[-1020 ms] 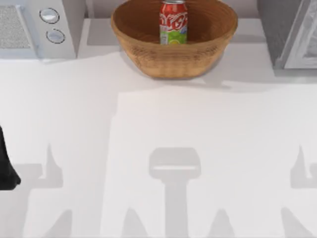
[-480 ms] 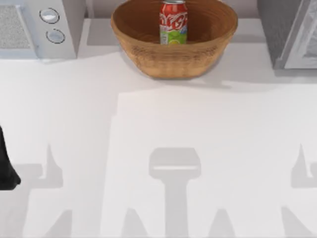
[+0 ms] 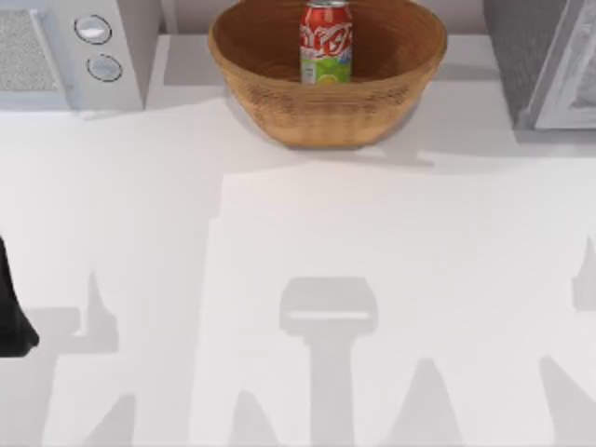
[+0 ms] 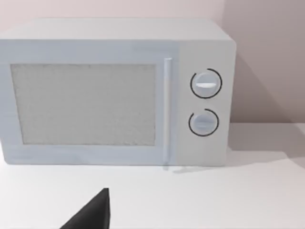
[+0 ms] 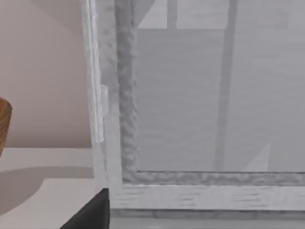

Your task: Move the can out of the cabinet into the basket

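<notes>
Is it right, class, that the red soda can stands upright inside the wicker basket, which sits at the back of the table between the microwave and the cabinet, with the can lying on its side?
Not quite. The top view shows the can upright in the basket, not on its side; the rest holds.

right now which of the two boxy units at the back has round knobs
The white appliance at the table's back left: two round silver knobs. The grey cabinet at back right has none.
</notes>
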`<state>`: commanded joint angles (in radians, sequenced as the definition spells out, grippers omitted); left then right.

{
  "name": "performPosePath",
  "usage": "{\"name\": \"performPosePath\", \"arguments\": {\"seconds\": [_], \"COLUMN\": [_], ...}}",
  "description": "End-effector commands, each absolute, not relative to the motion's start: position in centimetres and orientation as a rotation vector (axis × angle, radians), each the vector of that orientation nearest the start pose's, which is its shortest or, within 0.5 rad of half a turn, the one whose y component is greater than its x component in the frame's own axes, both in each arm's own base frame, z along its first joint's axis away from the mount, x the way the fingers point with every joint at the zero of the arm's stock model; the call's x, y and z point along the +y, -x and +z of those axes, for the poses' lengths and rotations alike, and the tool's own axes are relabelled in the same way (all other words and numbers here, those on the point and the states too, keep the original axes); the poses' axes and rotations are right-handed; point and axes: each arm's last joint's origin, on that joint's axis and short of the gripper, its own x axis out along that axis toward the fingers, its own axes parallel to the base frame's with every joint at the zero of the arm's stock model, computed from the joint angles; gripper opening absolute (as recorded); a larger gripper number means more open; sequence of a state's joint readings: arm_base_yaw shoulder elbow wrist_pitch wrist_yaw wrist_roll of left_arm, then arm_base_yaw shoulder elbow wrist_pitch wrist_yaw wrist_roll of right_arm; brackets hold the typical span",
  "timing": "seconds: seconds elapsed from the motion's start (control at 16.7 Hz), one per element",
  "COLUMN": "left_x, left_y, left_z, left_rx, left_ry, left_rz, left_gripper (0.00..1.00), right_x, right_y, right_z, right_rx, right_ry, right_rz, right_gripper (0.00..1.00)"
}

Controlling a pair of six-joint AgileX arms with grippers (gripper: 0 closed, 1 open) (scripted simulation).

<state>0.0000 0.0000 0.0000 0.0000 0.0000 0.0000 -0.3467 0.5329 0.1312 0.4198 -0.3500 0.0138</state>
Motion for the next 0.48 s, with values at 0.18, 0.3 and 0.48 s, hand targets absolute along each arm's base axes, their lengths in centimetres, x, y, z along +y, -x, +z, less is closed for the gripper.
{"name": "performPosePath", "arguments": {"seconds": [0.18,0.3,0.48], "left_x": [-0.1,-0.1,-0.1], "left_y": [-10.6,-10.6,-10.6], "left_z": [16.0,16.0,16.0], "left_rx": [0.000,0.000,0.000], "left_ry": [0.000,0.000,0.000], "left_rz": [0.000,0.000,0.000], "left_gripper": [1.00,1.00,1.00], "right_x": [-7.1,-9.6,-13.5], "right_y": [-15.5,-16.3,-16.8], "right_z": [19.7,19.8,19.3], "right_rx": [0.002,-0.005,-0.015], "right_ry": [-0.005,0.001,0.015], "right_rz": [0.001,-0.001,-0.004], "right_gripper": [1.00,1.00,1.00]}}
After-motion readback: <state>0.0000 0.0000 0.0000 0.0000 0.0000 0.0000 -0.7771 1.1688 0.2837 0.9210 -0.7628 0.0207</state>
